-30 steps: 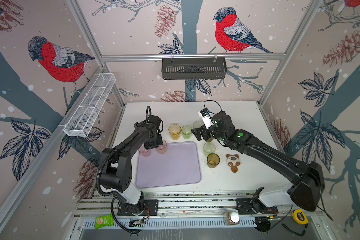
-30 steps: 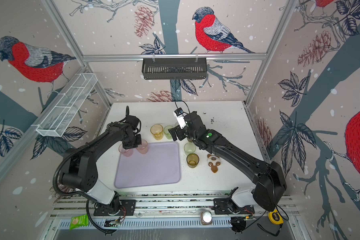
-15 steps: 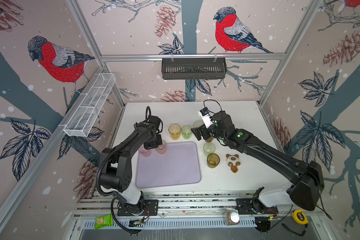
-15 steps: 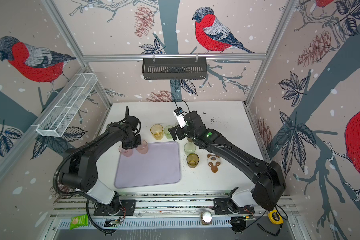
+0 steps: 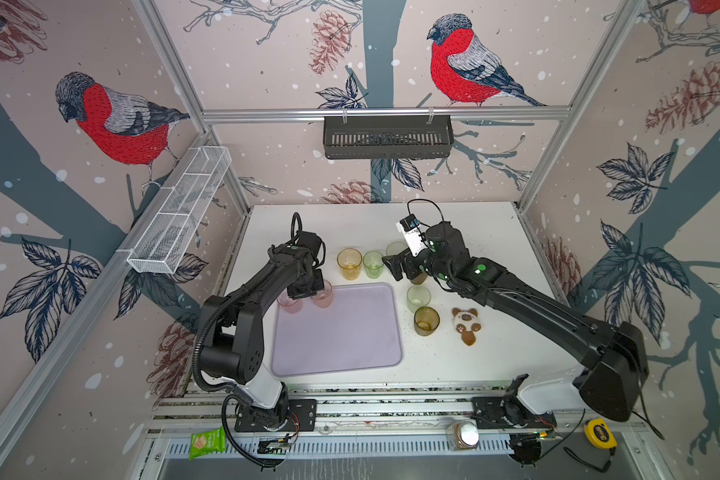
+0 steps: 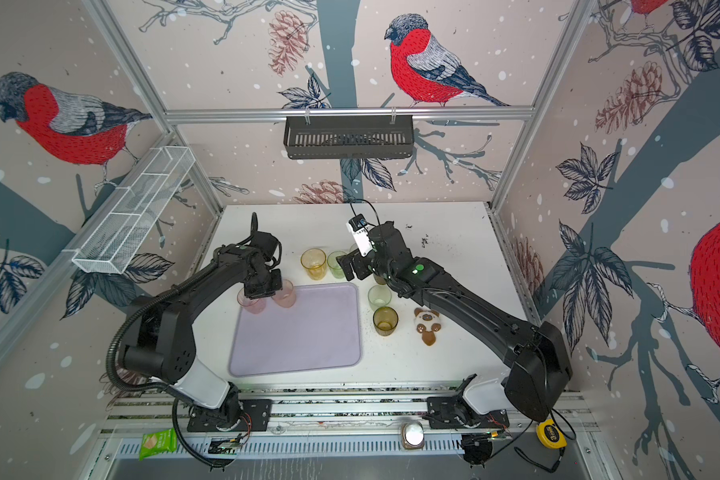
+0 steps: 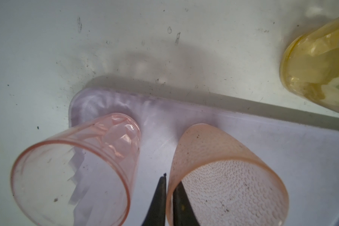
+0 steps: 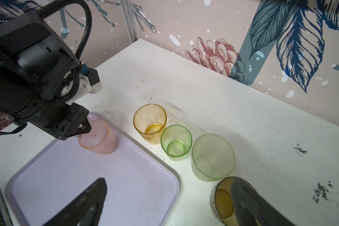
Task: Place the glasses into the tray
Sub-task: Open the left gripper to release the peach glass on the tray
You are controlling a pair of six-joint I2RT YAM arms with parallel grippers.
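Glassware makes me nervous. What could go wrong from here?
The left gripper pinches the wall of the dimpled pink glass, close beside the faceted pink glass; pulling away might tip either. The open right gripper hangs near the brown glass and pale green glass, packed close; reaching in could knock one.

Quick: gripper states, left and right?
Left gripper: closed on the wall of the dotted pink glass.
Right gripper: open, holding nothing.

two glasses [image 5: 325,297] in tray's [image 5: 337,332] far-left corner, other glasses [image 5: 418,297] beside tray
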